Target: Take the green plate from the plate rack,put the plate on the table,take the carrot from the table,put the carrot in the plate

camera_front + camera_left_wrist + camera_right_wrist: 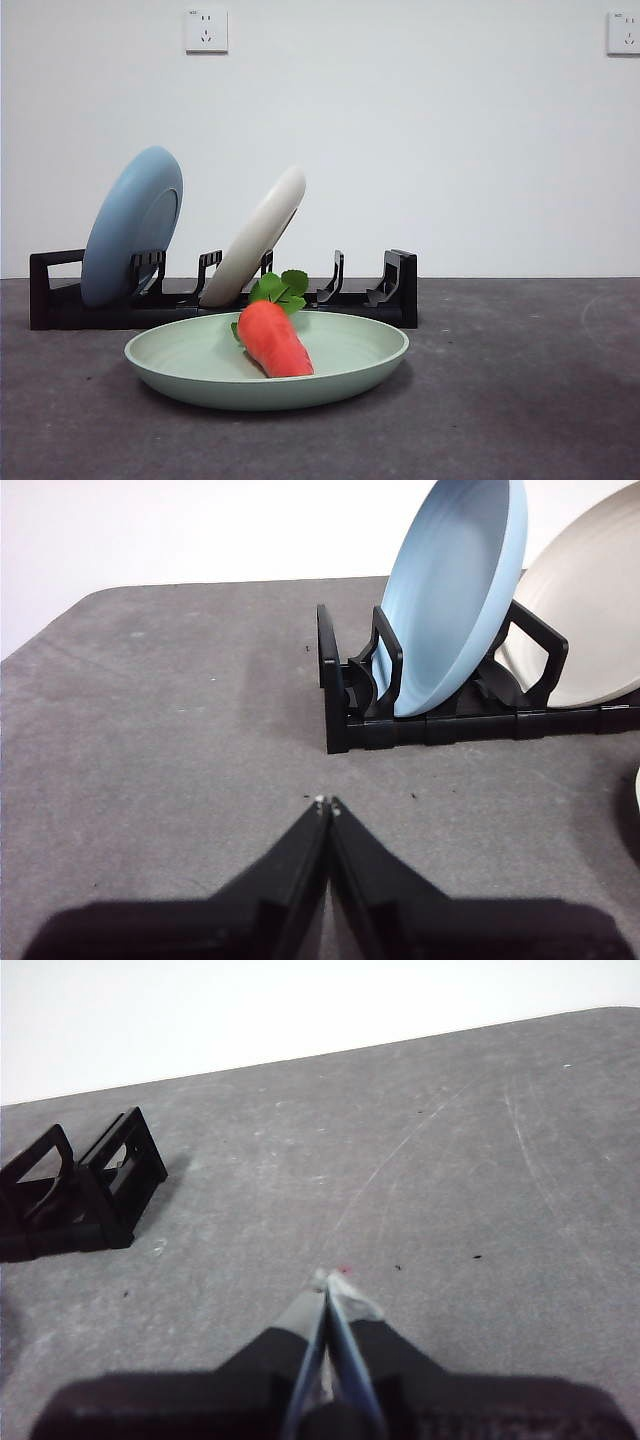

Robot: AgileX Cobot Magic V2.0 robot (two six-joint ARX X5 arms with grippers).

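Note:
The green plate (340,365) lies flat on the table (520,400) in front of the plate rack (395,290). On the plate rests the carrot (274,338), leaves toward the rack. Neither arm shows in the front view. In the left wrist view my left gripper (326,804) is shut and empty above bare table, short of the plate rack's (335,695) looped end. My right gripper (330,1282) is shut with nothing in it, over bare table beside the other end of the plate rack (100,1185).
A light blue plate (130,225) and a cream-white plate (258,235) lean in the rack's slots. The blue plate (455,590) and white plate (585,610) also show in the left wrist view. Two wall sockets hang on the white wall behind.

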